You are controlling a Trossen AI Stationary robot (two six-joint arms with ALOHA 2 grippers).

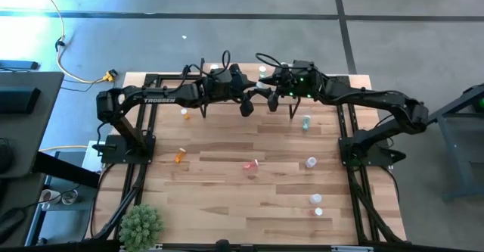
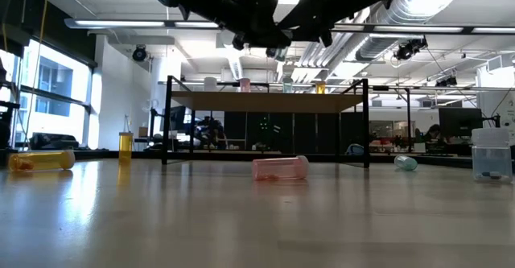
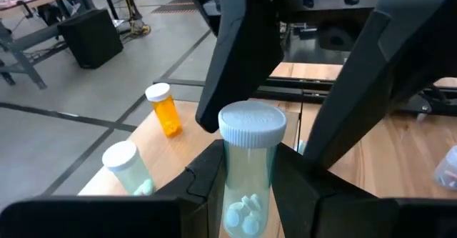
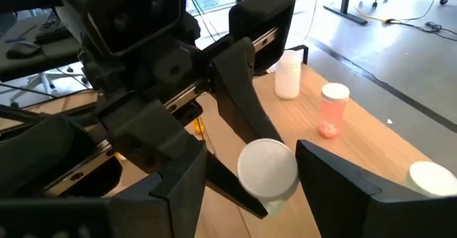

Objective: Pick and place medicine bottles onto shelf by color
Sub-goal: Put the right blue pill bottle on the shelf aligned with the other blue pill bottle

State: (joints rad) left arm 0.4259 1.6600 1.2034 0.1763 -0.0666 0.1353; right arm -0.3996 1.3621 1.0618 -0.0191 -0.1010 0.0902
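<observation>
Up over the shelf [image 2: 265,101] at the far edge of the bench [image 1: 227,206], the left pincer [image 3: 246,174] is clenched on an upright green-tinted vial [image 3: 246,166] with a white cap, while the right pincer [image 4: 250,174] meets it from the other side, its fingers [image 4: 343,184] spread to either side of a white-capped vial [image 4: 268,170] without clearly touching it. On the shelf stand an orange bottle [image 3: 164,109], a pale bottle [image 3: 128,166], a pink bottle [image 4: 332,109] and a white bottle [image 4: 288,73], and several more vials lie scattered on the bench, among them a pink one [image 2: 280,167] on its side and an orange one [image 2: 40,161].
</observation>
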